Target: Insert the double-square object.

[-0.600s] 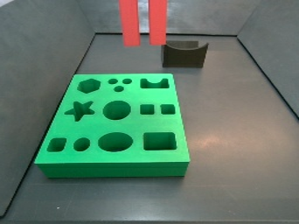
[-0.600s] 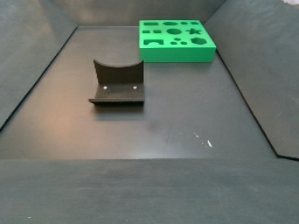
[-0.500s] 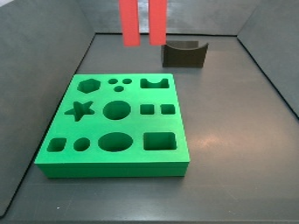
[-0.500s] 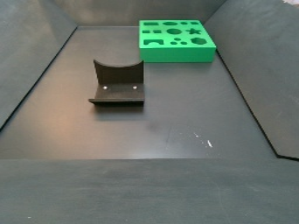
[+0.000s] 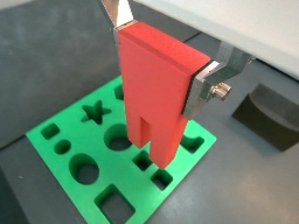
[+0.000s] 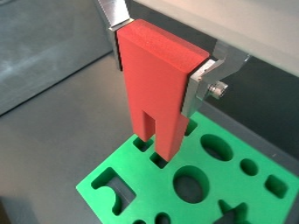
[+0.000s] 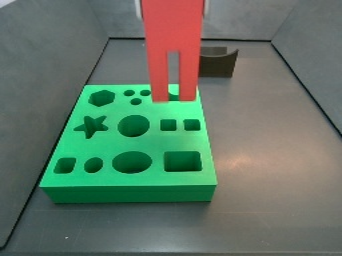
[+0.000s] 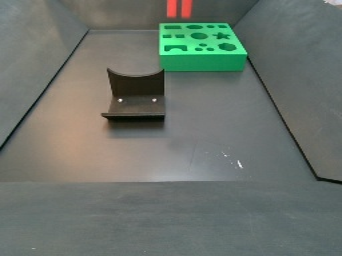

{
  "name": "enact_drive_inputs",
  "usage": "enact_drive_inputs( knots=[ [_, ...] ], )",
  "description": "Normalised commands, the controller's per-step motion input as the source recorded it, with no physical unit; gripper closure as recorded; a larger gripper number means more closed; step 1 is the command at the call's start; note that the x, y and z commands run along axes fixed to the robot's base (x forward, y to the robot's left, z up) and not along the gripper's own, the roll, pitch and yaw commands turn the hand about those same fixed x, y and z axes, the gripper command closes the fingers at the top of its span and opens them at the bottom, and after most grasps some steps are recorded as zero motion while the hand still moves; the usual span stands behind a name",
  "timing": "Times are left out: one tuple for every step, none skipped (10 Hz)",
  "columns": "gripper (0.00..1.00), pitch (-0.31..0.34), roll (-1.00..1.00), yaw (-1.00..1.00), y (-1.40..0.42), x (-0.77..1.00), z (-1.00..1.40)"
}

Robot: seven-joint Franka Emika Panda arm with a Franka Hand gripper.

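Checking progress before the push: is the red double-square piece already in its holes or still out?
Out: the double-square object, held in the gripper, hangs prongs-down above the green board.

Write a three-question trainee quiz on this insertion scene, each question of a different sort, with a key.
1. True or false: the gripper is shut on the double-square object in both wrist views.
2. Multiple choice: which way do the red piece's two prongs point? A. up towards the gripper. B. down towards the green board. C. sideways towards the fixture.
3. Fill in: in a side view the star-shaped hole lies beside the large ______ hole.

Key
1. True: the silver fingers press on its solid end from both sides.
2. B: the prongs hang above the board, not yet seated in any hole.
3. Round.
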Motion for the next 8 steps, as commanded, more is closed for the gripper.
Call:
enact_drive_inputs(
  knots=[
    [1.0, 0.081, 0.07, -0.19, 0.0, 0.19, -0.47],
    [1.0, 0.059, 0.07, -0.1, 0.0, 0.0, -0.37],
    [1.0, 0.03, 0.03, 0.0, 0.0, 0.0, -0.33],
    [1.0, 0.0, 0.0, 0.01, 0.0, 0.0, -0.28],
    [1.0, 0.0, -0.02, 0.09, 0.0, 0.0, -0.22],
    [1.0, 0.0, -0.03, 0.08, -0.01, 0.14, -0.27],
    [1.0, 0.016, 0.0, 0.09, 0.0, 0.28, -0.32],
    [1.0, 0.031, 0.0, 0.11, 0.0, 0.28, -0.29]
  ],
)
